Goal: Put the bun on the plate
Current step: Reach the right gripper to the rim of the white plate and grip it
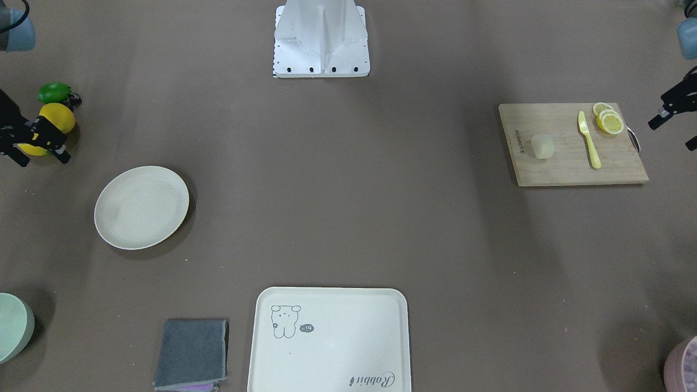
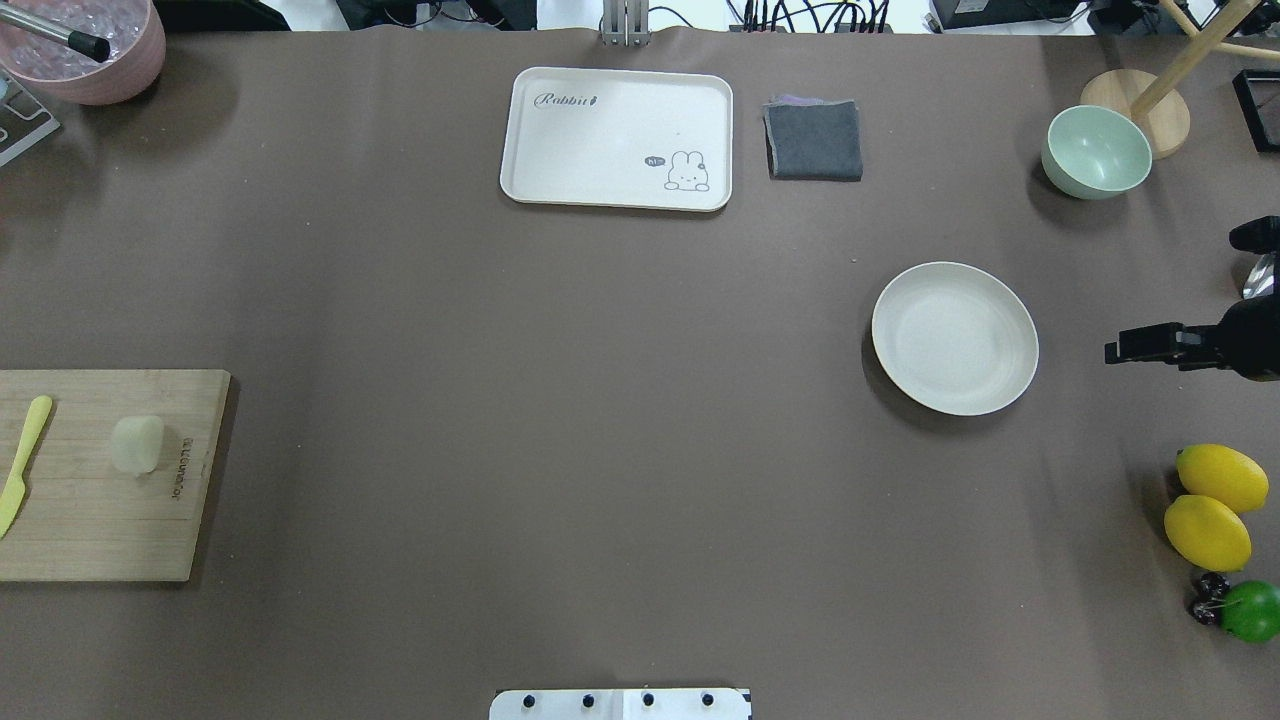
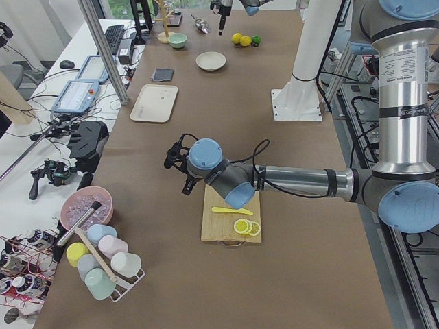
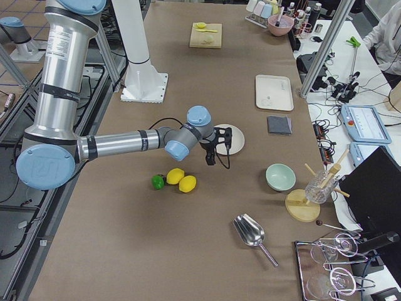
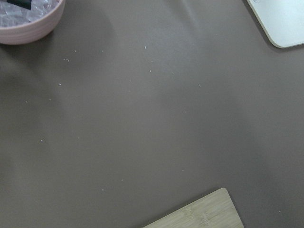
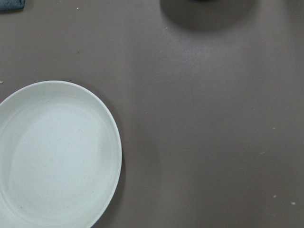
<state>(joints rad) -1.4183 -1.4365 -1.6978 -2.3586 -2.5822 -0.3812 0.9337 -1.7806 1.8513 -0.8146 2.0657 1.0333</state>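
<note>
The bun (image 1: 542, 146) (image 2: 137, 443) is a small pale lump lying on a wooden cutting board (image 1: 572, 169), free of any gripper. The plate (image 1: 141, 207) (image 2: 955, 338) (image 6: 57, 156) is round, cream-white and empty, and lies on the far other side of the table. My left gripper (image 1: 672, 133) (image 3: 177, 175) hangs above the table by the board's outer end, open and holding nothing. My right gripper (image 1: 45, 158) (image 4: 218, 146) hovers beside the plate, near the lemons, also open and holding nothing. Neither wrist view shows its fingers.
A yellow knife (image 1: 589, 141) and lemon slices (image 1: 610, 121) share the board. A cream tray (image 1: 326, 343), a grey cloth (image 1: 191, 354) and a green bowl (image 2: 1095, 150) line the operators' side. Whole lemons (image 2: 1210, 510) and a lime (image 2: 1250, 610) lie at the right end.
</note>
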